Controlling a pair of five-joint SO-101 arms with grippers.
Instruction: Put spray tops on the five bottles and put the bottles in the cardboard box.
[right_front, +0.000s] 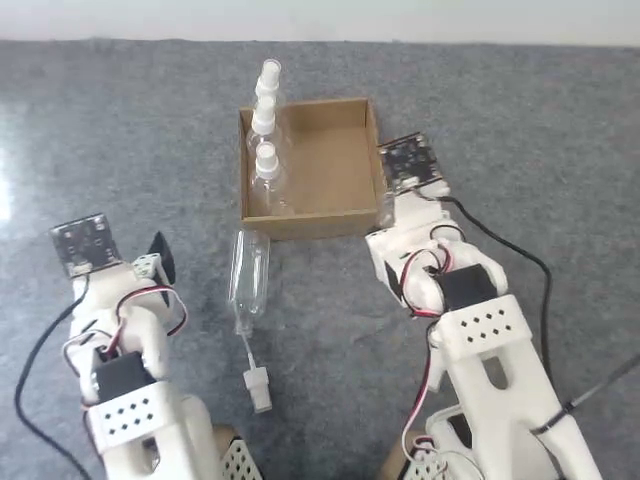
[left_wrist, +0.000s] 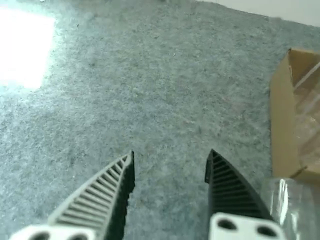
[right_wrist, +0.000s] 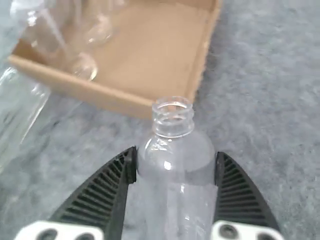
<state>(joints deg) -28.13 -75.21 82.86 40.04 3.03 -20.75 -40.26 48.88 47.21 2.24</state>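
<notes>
Clenching uncapped bottle (right_wrist: 172, 120) in right tool (right_wrist: 175, 152) at four o'clock of cardboard box (right_front: 310, 226), holding left tool (left_wrist: 171, 153) released at eight o'clock.

Seemingly three capped bottles (right_front: 268, 150) stand in the cardboard box (right_front: 320, 224); a bare bottle (right_front: 248, 275) lies just outside.

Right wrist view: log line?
right gripper: shut on uncapped bottle | left gripper: open | box: three capped bottles | table: lying bottle, spray top off

White perforated arms (right_front: 485, 325), black ribbed pincers (left_wrist: 171, 152)
</notes>
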